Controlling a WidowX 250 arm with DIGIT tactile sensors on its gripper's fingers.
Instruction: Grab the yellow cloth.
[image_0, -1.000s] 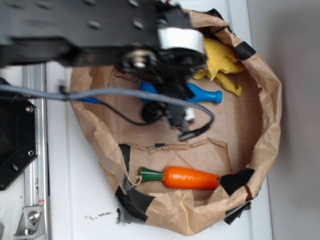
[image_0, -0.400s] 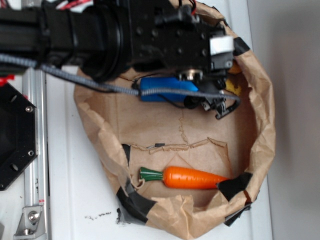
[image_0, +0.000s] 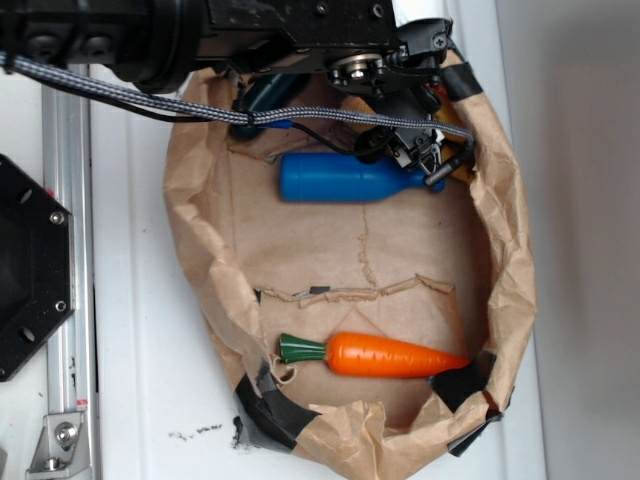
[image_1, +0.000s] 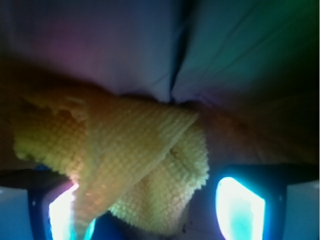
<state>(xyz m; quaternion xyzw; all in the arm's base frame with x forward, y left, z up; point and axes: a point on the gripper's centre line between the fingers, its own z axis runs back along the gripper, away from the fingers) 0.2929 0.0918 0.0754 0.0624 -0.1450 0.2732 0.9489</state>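
The yellow cloth (image_1: 130, 155) fills the middle of the wrist view, folded and knobbly, lying on the brown paper between my two fingers (image_1: 239, 207). My gripper (image_1: 150, 212) is open: the jaws stand wide apart, the cloth's lower folds reach down between them, and a gap remains on the right side. In the exterior view the gripper (image_0: 415, 150) hangs over the top right corner of the paper bag. There the arm hides nearly all of the cloth, leaving only a small yellow bit (image_0: 453, 168).
A blue bottle (image_0: 350, 178) lies just left of the gripper. An orange carrot (image_0: 395, 355) lies near the bag's lower side. The crumpled brown paper wall (image_0: 505, 280) with black tape rings everything. A metal rail (image_0: 65, 250) runs along the left.
The arm has moved up and to the right in the exterior view, over the cloth. The blue bottle is now uncovered and the cloth is almost fully hidden.
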